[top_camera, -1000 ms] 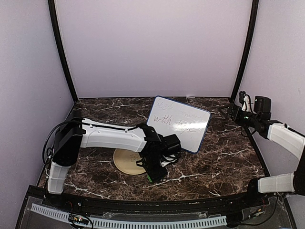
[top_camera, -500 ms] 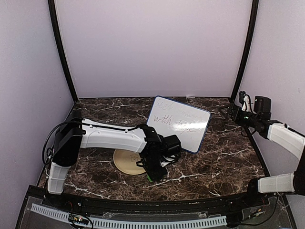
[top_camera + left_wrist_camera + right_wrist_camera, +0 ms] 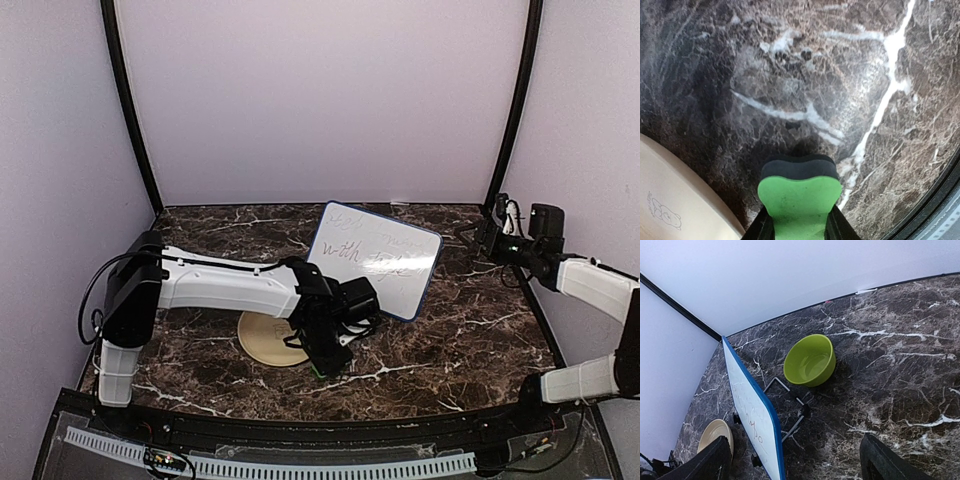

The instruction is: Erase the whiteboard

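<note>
The whiteboard (image 3: 372,259) stands tilted on its easel at the table's middle back, blue-framed, with faint handwriting on it. The right wrist view shows it edge-on (image 3: 754,415) with its wire stand behind. My left gripper (image 3: 322,366) points down at the table just in front of the board's lower left corner, beside the tan plate (image 3: 265,340). It is shut on the green bone-shaped eraser (image 3: 799,200), whose black felt edge faces the marble. My right gripper (image 3: 478,238) is open and empty, held above the table's right back, facing the board.
A lime-green bowl (image 3: 810,360) sits on the marble behind the whiteboard. The tan plate also shows in the left wrist view (image 3: 680,197) and the right wrist view (image 3: 714,434). Purple walls and black corner posts (image 3: 512,110) close the back and sides.
My left arm has shifted slightly, its upper link moving a little back and left, with the gripper staying low by the plate. My right gripper has edged slightly left and down.
</note>
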Tool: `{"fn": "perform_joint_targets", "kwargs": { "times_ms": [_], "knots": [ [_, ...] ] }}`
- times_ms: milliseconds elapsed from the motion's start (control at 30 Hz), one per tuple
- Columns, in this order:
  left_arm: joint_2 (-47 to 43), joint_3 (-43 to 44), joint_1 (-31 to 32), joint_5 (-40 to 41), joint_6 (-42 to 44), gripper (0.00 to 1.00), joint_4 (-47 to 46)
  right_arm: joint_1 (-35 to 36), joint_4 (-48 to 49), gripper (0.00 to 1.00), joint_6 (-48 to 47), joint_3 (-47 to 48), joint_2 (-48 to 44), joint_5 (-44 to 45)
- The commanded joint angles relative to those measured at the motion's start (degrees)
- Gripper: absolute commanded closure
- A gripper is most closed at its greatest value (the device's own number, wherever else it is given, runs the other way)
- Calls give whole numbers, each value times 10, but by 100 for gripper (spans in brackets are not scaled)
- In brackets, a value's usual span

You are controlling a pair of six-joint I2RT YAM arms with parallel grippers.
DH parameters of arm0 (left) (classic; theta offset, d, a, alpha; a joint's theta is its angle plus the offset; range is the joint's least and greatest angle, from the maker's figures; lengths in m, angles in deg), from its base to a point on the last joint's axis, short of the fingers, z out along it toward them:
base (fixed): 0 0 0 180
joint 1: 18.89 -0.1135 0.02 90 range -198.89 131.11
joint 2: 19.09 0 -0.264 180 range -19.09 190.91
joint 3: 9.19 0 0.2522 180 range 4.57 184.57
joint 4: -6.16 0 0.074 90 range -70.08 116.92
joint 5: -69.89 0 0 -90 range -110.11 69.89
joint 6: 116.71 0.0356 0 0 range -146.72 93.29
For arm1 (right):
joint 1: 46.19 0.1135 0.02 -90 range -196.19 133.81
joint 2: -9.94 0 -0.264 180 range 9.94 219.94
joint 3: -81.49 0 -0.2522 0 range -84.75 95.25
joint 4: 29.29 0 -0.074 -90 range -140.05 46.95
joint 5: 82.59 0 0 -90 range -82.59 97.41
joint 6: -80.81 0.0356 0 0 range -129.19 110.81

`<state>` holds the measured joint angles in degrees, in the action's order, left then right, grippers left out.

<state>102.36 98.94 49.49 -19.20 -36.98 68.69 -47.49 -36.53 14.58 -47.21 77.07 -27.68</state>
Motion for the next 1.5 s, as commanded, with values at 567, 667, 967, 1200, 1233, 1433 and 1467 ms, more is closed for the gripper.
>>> {"fn": "perform_joint_targets", "kwargs": {
  "times_ms": [567, 667, 967, 1200, 1233, 1433, 1467],
  "knots": [
    [-214, -77, -117, 71, -86, 80, -205, 59, 110, 52, 3, 1, 104, -70],
    [-209, -69, -140, 65, -85, 81, -229, 59, 158, 58, 13, -27, 91, -70],
    [-185, -25, -188, 75, -54, 82, -243, 59, 213, 67, 34, -22, 141, -101],
    [-161, -6, -222, 97, -19, 84, -298, 59, 212, 77, 33, -20, 139, -103],
    [-149, 1, -224, 104, -4, 84, -301, 59, 211, 77, 32, -19, 139, -104],
    [-72, 89, -232, 134, 39, 85, -286, 59, 213, 82, 32, -16, 144, -110],
    [-65, 105, -233, 139, 40, 85, -286, 59, 213, 83, 32, -16, 145, -110]
  ]
}}
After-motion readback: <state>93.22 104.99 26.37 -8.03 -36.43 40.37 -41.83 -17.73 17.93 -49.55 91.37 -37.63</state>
